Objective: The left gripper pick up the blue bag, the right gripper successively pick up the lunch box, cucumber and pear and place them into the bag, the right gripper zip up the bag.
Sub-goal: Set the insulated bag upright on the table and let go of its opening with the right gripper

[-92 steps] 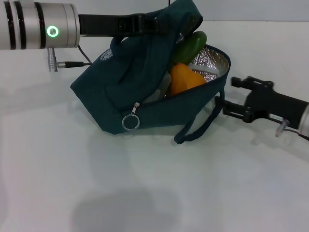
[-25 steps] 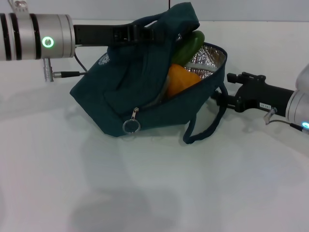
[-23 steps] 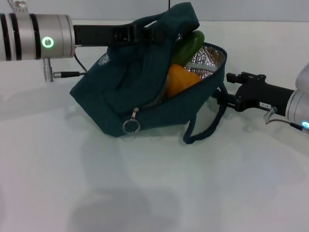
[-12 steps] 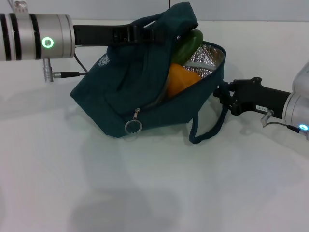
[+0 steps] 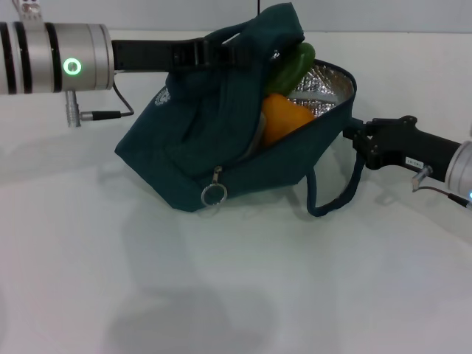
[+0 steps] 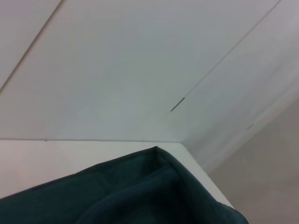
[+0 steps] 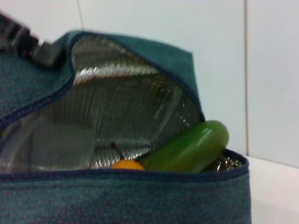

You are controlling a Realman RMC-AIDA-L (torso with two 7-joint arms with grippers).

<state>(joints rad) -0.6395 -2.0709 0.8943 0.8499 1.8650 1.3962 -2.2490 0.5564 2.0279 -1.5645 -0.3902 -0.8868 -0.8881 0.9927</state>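
Observation:
The blue bag (image 5: 192, 140) stands open on the white table, its silver lining showing. My left gripper (image 5: 225, 50) is shut on the bag's top fabric and holds it up. Inside, the dark green cucumber (image 5: 296, 63) leans against the lining above the orange-yellow pear (image 5: 284, 119). The right wrist view shows the cucumber (image 7: 187, 147), the pear's top with its stem (image 7: 127, 164) and the clear lunch box (image 7: 51, 144) deeper in. My right gripper (image 5: 352, 136) is at the bag's right end, shut on the strap. The zipper's ring pull (image 5: 214, 194) hangs at the front.
A loop of bag strap (image 5: 335, 200) droops onto the table (image 5: 221, 295) below the right gripper. The left arm's cable and plug (image 5: 81, 114) hang left of the bag. A wall runs behind the table's far edge.
The right gripper closed in on the bag's right end, then drew back to the right. The bag, its ring pull and strap shifted right with it, and the mouth widened.

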